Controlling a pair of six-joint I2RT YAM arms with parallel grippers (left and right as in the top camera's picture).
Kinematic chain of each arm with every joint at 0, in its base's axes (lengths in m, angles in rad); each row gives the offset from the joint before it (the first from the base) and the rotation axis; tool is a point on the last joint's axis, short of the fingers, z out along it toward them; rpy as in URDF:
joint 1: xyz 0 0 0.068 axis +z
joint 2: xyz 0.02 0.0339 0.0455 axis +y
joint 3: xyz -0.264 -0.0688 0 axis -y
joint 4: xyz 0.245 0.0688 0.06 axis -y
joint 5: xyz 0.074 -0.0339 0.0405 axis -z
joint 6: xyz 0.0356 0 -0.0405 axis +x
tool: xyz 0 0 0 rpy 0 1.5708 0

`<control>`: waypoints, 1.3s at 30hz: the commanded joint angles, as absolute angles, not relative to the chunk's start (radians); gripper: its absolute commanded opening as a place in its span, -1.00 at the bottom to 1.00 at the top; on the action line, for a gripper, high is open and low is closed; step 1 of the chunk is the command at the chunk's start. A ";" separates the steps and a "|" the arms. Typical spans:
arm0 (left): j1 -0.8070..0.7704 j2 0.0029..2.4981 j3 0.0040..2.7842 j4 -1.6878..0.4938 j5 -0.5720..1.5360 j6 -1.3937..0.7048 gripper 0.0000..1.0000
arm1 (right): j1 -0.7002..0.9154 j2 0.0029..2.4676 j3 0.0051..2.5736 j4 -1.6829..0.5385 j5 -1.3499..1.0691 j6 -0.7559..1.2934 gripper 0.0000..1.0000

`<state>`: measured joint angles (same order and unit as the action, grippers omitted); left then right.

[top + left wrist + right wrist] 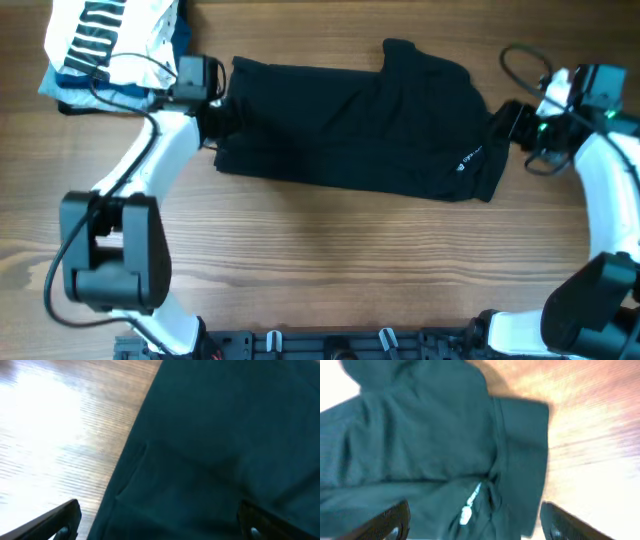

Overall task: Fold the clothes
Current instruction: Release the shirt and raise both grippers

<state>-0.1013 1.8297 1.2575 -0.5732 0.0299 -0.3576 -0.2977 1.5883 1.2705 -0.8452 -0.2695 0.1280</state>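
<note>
The black T-shirt (350,130) lies folded lengthwise across the far middle of the wooden table, with a small white logo (466,158) near its right end. My left gripper (226,118) is at the shirt's left edge, open, its fingers hovering above the fabric (215,460). My right gripper (497,125) is at the shirt's right edge, open, held above the shirt with nothing between its fingers. Neither gripper is closed on the cloth.
A pile of other garments sits at the far left corner: a white piece with black stripes (110,35) on top of light-blue and dark-blue folded pieces (75,85). A black cable (520,65) loops near the right arm.
</note>
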 commanded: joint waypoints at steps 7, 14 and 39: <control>-0.115 1.852 1.834 -0.797 0.144 -0.109 0.99 | -0.194 1.584 1.657 -1.018 -0.277 0.001 0.68; -0.116 2.204 1.975 -0.630 0.117 -0.003 1.00 | -0.165 1.597 1.656 -1.058 -0.278 -0.001 0.69; -0.130 2.516 1.975 -0.514 0.051 0.057 -0.13 | -0.155 1.667 1.642 -1.000 -0.278 0.003 0.43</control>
<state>-0.1257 2.4683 1.9671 -0.5014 0.0494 0.0662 -0.1661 1.6413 1.6390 -1.0245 -0.2760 0.0158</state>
